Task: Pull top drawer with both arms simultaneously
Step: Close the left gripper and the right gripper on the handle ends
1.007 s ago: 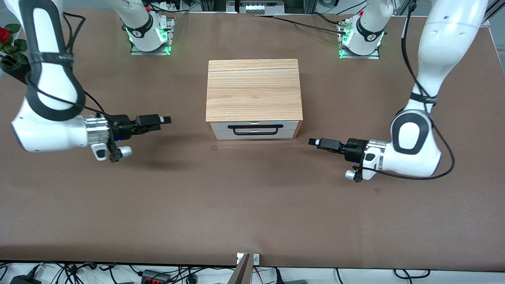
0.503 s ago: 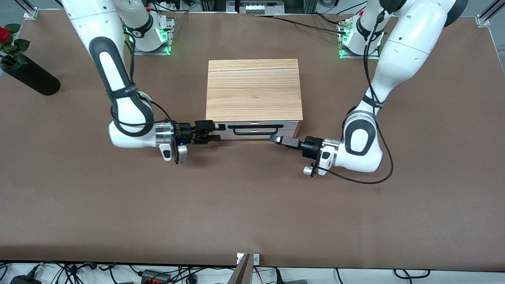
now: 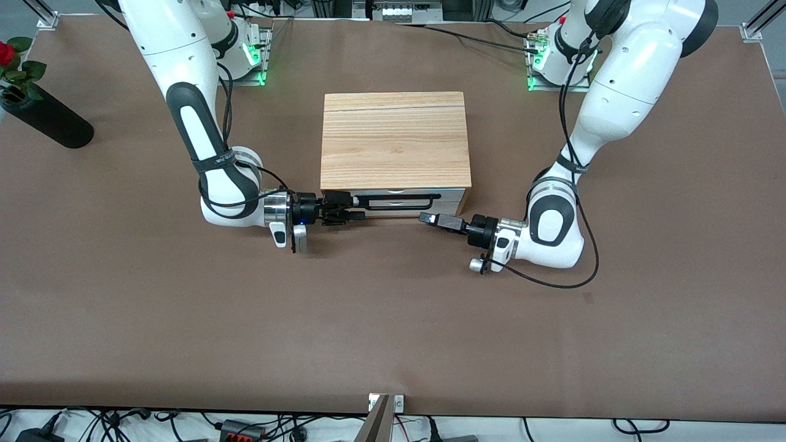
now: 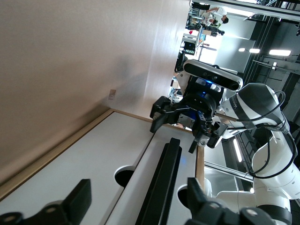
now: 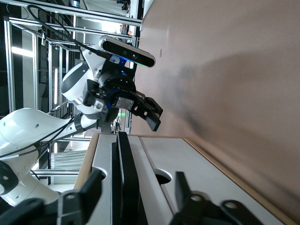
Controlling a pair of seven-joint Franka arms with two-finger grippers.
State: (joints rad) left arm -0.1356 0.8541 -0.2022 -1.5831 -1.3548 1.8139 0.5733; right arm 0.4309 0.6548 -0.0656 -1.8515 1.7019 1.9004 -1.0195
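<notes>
The top drawer (image 3: 452, 195) of the wooden cabinet (image 3: 394, 138) is shut; its white front carries a wide black bar handle (image 3: 399, 209). My right gripper (image 3: 355, 209) is open at the handle's end toward the right arm's end of the table. In the right wrist view the handle (image 5: 125, 183) runs between its fingers (image 5: 89, 192). My left gripper (image 3: 425, 217) is open at the handle's other end. In the left wrist view the handle (image 4: 161, 187) lies between its fingers (image 4: 77, 204). Each wrist view shows the other gripper farther along the drawer front.
The lower white drawer front (image 3: 454, 210) sits under the top one. A black vase with a red rose (image 3: 46, 116) lies on the table toward the right arm's end. The arm bases (image 3: 230, 55) stand farther from the camera than the cabinet.
Both arms have swung in from the table's two ends to the drawer front. Their open grippers now straddle the two ends of the black handle. The drawer has not moved.
</notes>
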